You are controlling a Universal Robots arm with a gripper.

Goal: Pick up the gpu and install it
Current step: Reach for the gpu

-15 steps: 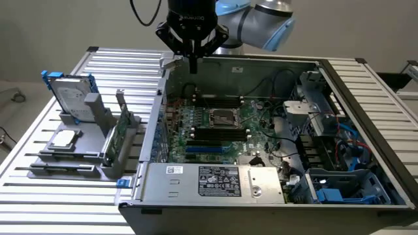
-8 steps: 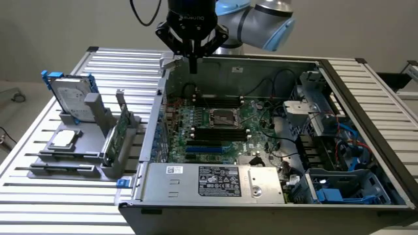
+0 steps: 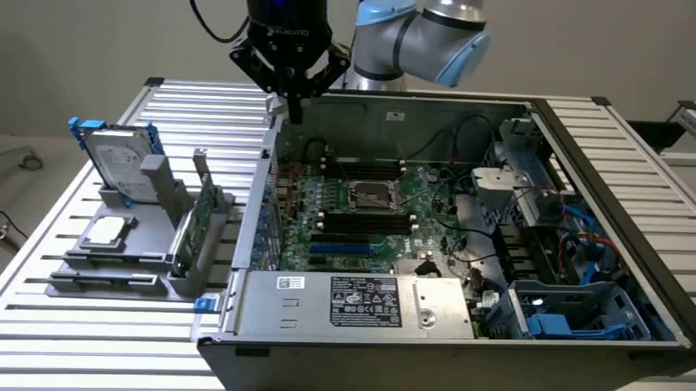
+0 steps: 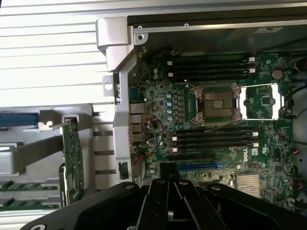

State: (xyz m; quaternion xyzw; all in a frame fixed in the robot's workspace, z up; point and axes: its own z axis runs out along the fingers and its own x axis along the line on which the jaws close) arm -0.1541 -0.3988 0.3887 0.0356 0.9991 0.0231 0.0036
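Observation:
The gpu (image 3: 192,230) stands on edge in a grey holder (image 3: 130,277) on the slatted table, at the exterior view's left of the open computer case (image 3: 435,244). Its green board shows edge-on, with a silver bracket at its top end. In the wrist view the gpu (image 4: 72,163) appears as a thin green card beside the case wall. My gripper (image 3: 293,110) hangs above the case's back corner, well above and behind the gpu. The black fingers (image 4: 163,201) are shut with nothing between them. Below lies the motherboard (image 4: 216,143) with a blue slot (image 4: 196,167).
The same holder carries a silver hard drive in a blue frame (image 3: 117,163) and a small square processor chip (image 3: 107,232). The case's metal side wall (image 3: 261,204) stands between holder and motherboard. A power supply (image 3: 359,305) and drive cages (image 3: 566,309) fill the case's near side.

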